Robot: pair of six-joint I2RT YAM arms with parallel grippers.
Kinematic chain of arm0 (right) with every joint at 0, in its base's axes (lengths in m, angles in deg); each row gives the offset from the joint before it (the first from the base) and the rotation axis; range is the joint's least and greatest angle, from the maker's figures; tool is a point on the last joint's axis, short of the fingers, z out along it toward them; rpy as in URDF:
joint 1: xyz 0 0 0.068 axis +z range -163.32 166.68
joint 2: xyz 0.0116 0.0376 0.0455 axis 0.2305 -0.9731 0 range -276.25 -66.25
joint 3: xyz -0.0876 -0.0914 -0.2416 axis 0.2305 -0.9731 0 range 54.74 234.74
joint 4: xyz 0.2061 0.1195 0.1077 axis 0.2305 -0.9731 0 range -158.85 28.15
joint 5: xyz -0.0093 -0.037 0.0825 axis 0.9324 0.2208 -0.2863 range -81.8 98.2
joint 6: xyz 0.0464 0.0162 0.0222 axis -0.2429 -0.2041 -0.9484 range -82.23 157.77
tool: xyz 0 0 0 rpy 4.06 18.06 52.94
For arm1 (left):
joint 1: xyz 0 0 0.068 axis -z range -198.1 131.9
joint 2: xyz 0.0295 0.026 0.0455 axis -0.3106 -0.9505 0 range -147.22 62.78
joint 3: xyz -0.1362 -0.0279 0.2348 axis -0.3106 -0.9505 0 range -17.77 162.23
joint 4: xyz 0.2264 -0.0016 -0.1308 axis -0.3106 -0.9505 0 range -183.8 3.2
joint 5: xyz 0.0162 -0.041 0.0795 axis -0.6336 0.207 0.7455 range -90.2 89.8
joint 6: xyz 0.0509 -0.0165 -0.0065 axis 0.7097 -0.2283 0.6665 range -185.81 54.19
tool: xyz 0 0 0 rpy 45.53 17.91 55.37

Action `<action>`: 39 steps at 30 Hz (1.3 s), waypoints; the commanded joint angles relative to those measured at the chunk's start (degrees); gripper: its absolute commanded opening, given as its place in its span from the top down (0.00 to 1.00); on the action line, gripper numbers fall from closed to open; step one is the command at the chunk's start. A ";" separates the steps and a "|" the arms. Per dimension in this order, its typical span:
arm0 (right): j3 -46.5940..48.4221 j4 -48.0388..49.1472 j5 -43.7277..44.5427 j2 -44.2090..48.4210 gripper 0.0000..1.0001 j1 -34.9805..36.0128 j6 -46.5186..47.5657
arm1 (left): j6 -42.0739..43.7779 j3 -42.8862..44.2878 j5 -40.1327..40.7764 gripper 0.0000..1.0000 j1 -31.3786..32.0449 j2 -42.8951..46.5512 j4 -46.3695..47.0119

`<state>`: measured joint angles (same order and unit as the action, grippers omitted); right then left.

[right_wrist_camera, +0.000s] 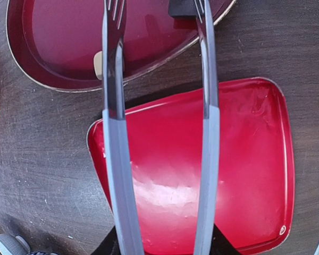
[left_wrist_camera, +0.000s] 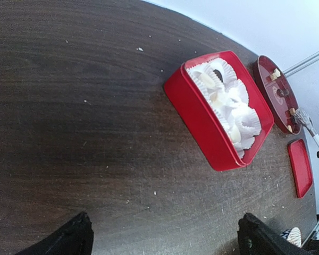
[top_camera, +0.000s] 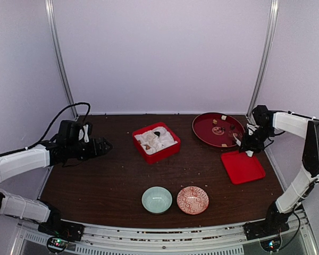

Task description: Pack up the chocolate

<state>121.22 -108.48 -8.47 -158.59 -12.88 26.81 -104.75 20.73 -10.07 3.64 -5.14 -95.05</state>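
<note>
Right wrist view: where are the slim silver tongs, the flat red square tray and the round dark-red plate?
slim silver tongs (right_wrist_camera: 117, 175): right wrist view, on the left arm.
flat red square tray (right_wrist_camera: 247, 159): right wrist view, bare middle.
round dark-red plate (right_wrist_camera: 58, 48): right wrist view, bare floor.

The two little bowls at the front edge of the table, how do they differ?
The pale green bowl is plain; the patterned bowl carries a red and white design. The green one looks deeper, the patterned one shallower, more like a saucer. In the top view the green one sits on the left and the patterned one on the right. Both are round, look empty and stand side by side.
</note>
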 commanded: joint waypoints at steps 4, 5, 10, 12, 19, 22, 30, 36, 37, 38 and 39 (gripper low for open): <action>3.66 -0.78 3.66 -0.52 0.61 -0.45 0.24 | -0.57 -0.92 -0.41 0.02 -0.38 -0.26 4.11; 3.68 -0.89 4.10 -0.87 0.61 -0.45 0.24 | -0.57 -0.96 -0.48 0.02 -0.45 -0.22 4.20; 3.38 -1.35 6.01 -2.06 0.61 -0.45 0.71 | -0.54 -1.28 -0.23 0.02 -0.38 -0.02 4.30; 3.29 -1.27 5.33 -2.73 0.61 -0.45 0.68 | -0.60 -1.29 -0.19 0.02 -0.42 -0.10 4.36; 3.47 -1.09 1.08 -3.90 0.64 0.55 0.68 | -0.48 -0.90 -0.43 0.02 -0.46 -0.66 4.56; 3.81 -0.92 -1.56 -3.84 0.68 0.78 0.68 | -0.53 -0.85 -0.48 0.02 -0.46 -0.81 4.65; 4.10 -1.55 -0.36 -3.60 0.68 1.48 1.30 | -0.59 -0.83 -0.53 0.02 -0.40 -0.91 4.65; 4.66 -3.09 5.33 -4.94 0.67 3.42 2.40 | -0.37 -0.77 -0.42 0.02 -0.40 -1.03 4.48; 4.77 -3.40 6.45 -5.30 0.67 3.83 2.55 | -0.42 -0.72 -0.37 0.02 -0.46 -0.93 4.41; 4.92 -3.62 7.13 -5.69 0.67 4.24 2.63 | -0.39 -0.81 -0.31 0.02 -0.39 -0.84 4.31; 5.04 -3.67 7.44 -6.01 0.67 4.55 2.69 | -0.38 -0.84 -0.25 0.02 -0.41 -0.75 4.30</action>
<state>124.19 -111.11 -5.67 -163.05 -9.95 28.32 -105.17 20.03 -10.20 3.64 -5.80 -92.87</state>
